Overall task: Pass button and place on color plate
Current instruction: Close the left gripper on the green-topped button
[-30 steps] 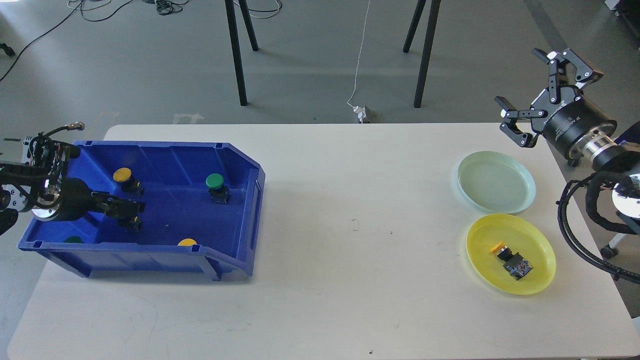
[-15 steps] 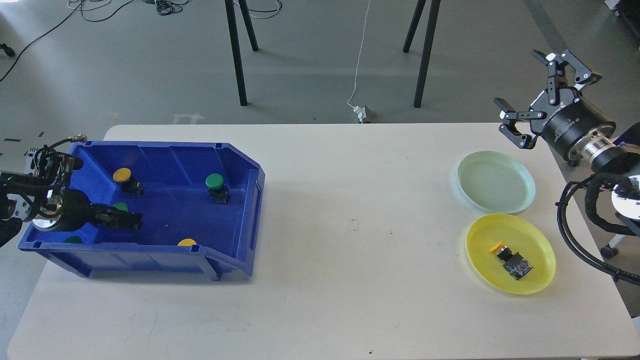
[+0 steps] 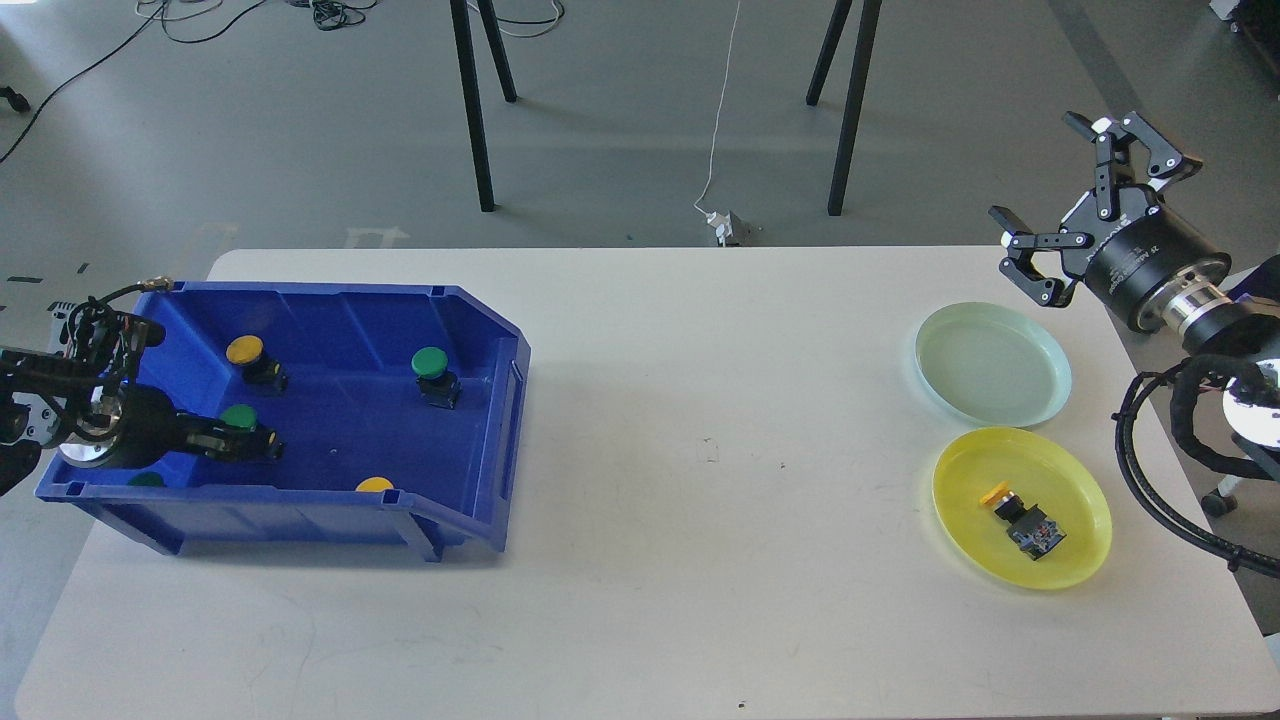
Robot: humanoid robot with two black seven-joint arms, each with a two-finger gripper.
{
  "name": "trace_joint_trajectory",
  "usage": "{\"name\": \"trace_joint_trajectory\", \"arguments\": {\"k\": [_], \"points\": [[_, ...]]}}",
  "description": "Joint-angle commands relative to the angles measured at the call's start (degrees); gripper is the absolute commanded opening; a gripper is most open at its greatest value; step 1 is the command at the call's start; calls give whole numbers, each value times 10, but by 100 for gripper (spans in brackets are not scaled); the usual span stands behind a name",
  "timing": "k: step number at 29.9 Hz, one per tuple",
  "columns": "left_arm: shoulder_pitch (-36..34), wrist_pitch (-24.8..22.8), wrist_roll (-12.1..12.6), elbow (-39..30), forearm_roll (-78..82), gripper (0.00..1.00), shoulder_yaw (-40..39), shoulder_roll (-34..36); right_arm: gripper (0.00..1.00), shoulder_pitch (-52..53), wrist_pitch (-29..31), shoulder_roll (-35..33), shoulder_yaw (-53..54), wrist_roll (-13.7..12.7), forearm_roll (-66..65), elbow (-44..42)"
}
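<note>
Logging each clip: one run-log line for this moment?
left pincer: shut on green button, in blue bin | right pincer: open | green plate: bare

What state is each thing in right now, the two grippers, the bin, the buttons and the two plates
Left gripper: inside the bin, shut on green button.
Right gripper: open, empty, raised beyond the plates.
Blue bin: upright on the table, holding several buttons.
Yellow plate: holds one yellow button lying on its side.
Pale green plate: empty.
</note>
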Motion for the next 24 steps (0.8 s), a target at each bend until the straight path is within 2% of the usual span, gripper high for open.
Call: {"name": "trace_joint_trajectory", "arguments": {"k": [1,6,11,19,22,24], "points": [[-1,0,0,11,0,52,0,-5,96,-2,0,0,0,0,0,0],[-4,0,0,19,-6,54,-1,-9,96,-2,0,0,0,0,0,0],[-6,1,0,19,-9,62,-2,-9,96,-2,-1,0,0,0,0,0],[-6,2,0,19,-11,61,-6,-10,96,-3,-1,0,0,0,0,0],[-6,1,0,19,-11,51,-7,-11,96,-3,-1,0,0,0,0,0],[-6,2,0,19,-11,37,-6,-11,96,-5,-1,1,0,0,0,-1]]}}
